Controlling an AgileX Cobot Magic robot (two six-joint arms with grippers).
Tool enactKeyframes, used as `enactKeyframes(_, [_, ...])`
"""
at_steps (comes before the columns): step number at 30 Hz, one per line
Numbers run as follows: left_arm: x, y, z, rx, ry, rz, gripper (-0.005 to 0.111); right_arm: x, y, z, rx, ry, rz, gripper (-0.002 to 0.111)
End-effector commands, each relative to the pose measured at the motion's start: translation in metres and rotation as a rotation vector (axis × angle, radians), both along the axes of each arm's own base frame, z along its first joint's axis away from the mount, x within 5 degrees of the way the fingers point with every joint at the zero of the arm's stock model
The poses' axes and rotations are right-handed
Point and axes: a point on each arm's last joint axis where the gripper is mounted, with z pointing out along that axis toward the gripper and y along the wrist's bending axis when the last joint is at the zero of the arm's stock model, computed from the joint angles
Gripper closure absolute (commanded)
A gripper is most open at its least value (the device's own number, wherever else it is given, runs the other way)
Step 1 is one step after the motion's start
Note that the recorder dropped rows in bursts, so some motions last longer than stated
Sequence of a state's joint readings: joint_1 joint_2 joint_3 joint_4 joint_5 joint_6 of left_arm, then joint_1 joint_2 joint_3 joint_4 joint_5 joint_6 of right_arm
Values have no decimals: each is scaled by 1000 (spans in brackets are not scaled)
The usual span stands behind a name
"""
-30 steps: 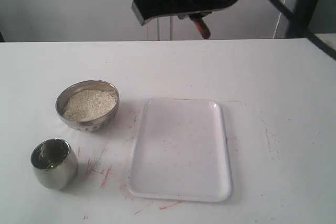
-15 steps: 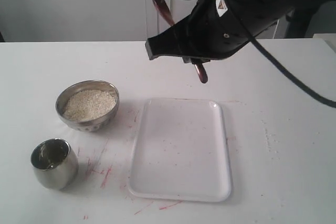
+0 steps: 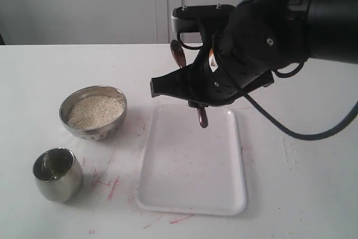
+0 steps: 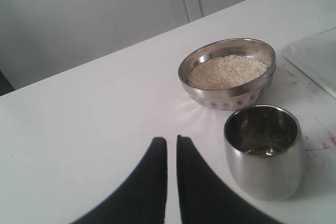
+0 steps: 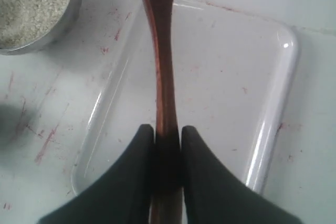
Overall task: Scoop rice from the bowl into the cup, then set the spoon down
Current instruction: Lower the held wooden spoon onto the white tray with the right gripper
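Brought the right gripper [image 5: 168, 129] down from up top to well above the white tray [image 3: 193, 194], fingers pinching the wooden spoon [image 5: 161, 51] by its handle. Same white table [image 3: 56, 65] with red scuffs, pale wall behind. Left the bowl [image 3: 92, 132] of rice [image 3: 95, 111] and the cup [image 3: 56, 186] sitting left of the tray. Left gripper [image 4: 171, 140] slightly open and empty, near the cup.

The spoon [image 5: 163, 77] is reddish-brown, the rice [image 3: 95, 110] off-white, the bowl [image 3: 92, 132] ribbed silver, the tray [image 3: 190, 177] white.

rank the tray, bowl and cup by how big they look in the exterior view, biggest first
1. tray
2. bowl
3. cup, smallest even though it looks nearer the camera than the bowl, so the order is safe
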State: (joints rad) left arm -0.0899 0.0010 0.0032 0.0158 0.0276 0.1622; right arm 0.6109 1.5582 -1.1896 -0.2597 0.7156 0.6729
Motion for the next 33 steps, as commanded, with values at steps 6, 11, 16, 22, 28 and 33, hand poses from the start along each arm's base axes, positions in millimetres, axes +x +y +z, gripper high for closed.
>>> enactKeyframes(6, [0, 0, 2, -9, -9, -4, 92, 2, 2, -40, 20, 64, -48, 108])
enactKeyframes(11, [0, 0, 2, -9, -9, -4, 92, 1, 6, -57, 99, 98, -105, 108])
enactKeyframes(16, [0, 0, 2, -9, -9, -4, 92, 0, 10, -72, 153, 133, -128, 108])
enactKeyframes(22, [0, 0, 2, -9, -9, -4, 92, 0, 12, -81, 180, 167, -153, 108])
enactKeyframes(28, [0, 0, 2, -9, -9, -4, 92, 0, 13, -82, 186, 177, -161, 108])
enactKeyframes(33, [0, 0, 2, -9, -9, -4, 92, -4, 11, -92, 179, 207, -184, 108])
